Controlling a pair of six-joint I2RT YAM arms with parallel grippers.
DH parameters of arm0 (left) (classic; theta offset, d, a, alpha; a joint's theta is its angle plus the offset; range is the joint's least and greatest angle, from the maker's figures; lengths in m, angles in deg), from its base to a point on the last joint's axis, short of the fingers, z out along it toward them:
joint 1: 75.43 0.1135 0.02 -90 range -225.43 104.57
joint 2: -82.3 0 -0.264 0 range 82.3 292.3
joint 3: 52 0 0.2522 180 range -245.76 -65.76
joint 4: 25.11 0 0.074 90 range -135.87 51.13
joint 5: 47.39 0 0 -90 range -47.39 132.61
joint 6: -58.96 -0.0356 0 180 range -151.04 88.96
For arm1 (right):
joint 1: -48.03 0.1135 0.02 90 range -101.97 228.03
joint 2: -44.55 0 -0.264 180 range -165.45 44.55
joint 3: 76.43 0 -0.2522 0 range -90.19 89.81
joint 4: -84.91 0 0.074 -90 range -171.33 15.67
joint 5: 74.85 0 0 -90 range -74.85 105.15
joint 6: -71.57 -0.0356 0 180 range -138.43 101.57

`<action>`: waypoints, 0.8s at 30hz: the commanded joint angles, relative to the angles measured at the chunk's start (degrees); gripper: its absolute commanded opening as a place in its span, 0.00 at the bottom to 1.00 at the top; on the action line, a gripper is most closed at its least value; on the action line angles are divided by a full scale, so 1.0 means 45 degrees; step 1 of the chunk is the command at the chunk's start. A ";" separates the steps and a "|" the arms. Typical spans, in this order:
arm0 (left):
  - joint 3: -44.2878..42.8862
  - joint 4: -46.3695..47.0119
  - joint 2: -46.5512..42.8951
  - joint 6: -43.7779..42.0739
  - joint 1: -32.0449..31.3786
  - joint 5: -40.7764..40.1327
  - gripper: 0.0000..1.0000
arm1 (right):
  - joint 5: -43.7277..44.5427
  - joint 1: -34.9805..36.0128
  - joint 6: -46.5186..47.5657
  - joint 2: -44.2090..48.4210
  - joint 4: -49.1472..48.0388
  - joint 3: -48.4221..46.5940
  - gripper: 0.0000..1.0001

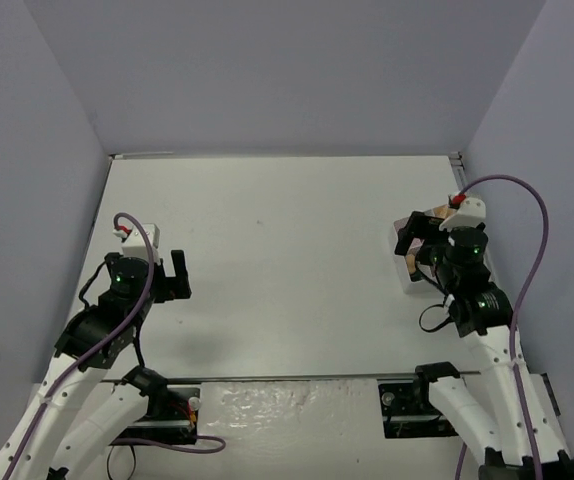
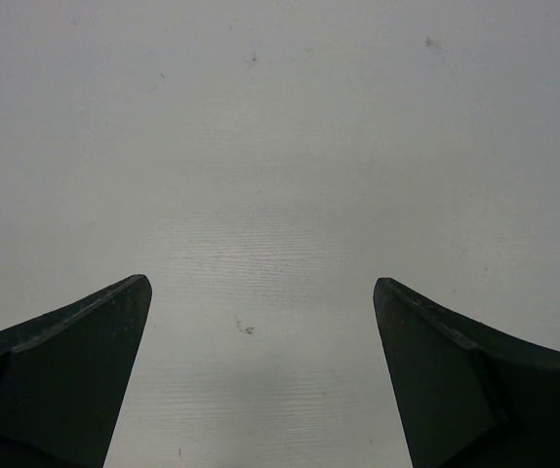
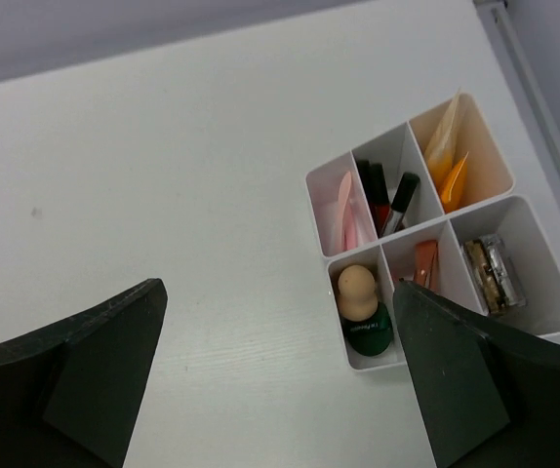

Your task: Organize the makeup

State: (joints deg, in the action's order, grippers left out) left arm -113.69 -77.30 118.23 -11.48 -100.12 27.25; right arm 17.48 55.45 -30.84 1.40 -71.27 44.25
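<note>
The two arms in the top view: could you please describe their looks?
The left arm and right arm have white lower links, black joints with green lights, and looping purple cables. Their fingers are dark, blunt wedges.

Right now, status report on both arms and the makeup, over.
Left gripper: jaws open, empty, over bare table. Right gripper: jaws open, empty, near white tray. Visible makeup all in tray compartments. Nothing seen blocking.

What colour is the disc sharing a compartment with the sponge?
The disc is dark green, seen best in the right wrist view.
</note>
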 commanded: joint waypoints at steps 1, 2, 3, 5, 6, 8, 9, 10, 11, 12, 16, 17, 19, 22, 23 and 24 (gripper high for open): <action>-0.0171 0.0782 -0.0119 -0.0155 0.0056 -0.0411 0.97 | -0.0365 -0.0067 0.0618 0.1548 0.0686 -0.0997 1.00; -0.0225 0.0779 -0.0141 -0.0194 0.0056 -0.0440 0.97 | -0.0380 -0.0067 0.0650 0.2027 0.0964 -0.1141 1.00; -0.0284 0.0767 -0.0153 -0.0241 0.0056 -0.0453 0.97 | -0.0381 -0.0067 0.0686 0.2430 0.1258 -0.1271 1.00; -0.0460 0.0638 -0.0258 -0.0314 0.0071 -0.0493 0.97 | -0.0381 -0.0048 0.0842 0.3531 0.1369 -0.1513 1.00; -0.0520 0.0552 -0.0336 -0.0366 0.0062 -0.0528 0.97 | -0.0381 -0.0047 0.0971 0.4033 0.1455 -0.1642 1.00; -0.0617 0.0369 -0.0527 -0.0484 0.0056 -0.0593 0.97 | -0.0270 -0.0047 0.1142 0.4801 0.1652 -0.1896 1.00; -0.0684 0.0219 -0.0664 -0.0535 0.0056 -0.0601 0.97 | -0.0198 -0.0047 0.1176 0.5219 0.1735 -0.2017 1.00; -0.0753 0.0072 -0.0782 -0.0557 0.0056 -0.0590 0.97 | -0.0143 -0.0047 0.1177 0.5607 0.1799 -0.2129 1.00; -0.0784 -0.0007 -0.0865 -0.0568 0.0056 -0.0590 0.97 | -0.0063 -0.0037 0.1213 0.5883 0.1901 -0.2248 1.00; -0.0808 -0.0101 -0.1005 -0.0599 0.0056 -0.0590 0.97 | 0.0069 -0.0006 0.1322 0.6249 0.2064 -0.2396 1.00; -0.0757 -0.0215 -0.1378 -0.0616 0.0056 -0.0683 0.97 | 0.0988 0.0245 0.1450 0.7334 0.2529 -0.2648 1.00; -0.0703 -0.0157 -0.1457 -0.0604 0.0056 -0.0706 0.97 | 0.1305 0.0281 0.1468 0.7614 0.2625 -0.2690 1.00; -0.0563 -0.0016 -0.1587 -0.0581 0.0056 -0.0758 0.97 | 0.1926 0.0366 0.1540 0.8139 0.2884 -0.2808 1.00; -0.0386 0.0148 -0.1593 -0.0618 0.0074 -0.0884 0.97 | 0.2367 0.0407 0.1586 0.8467 0.3332 -0.2999 1.00; -0.0374 0.0214 -0.1539 -0.0640 0.0064 -0.0895 0.97 | 0.2499 0.0450 0.1575 0.8566 0.3366 -0.2999 1.00; -0.0367 0.0262 -0.1493 -0.0655 0.0057 -0.0907 0.97 | 0.2688 0.0489 0.1538 0.8641 0.3398 -0.3000 1.00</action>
State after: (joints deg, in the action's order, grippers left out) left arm -113.77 -79.35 110.29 -13.07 -100.10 24.59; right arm 24.37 56.79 -24.89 39.88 -55.46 32.14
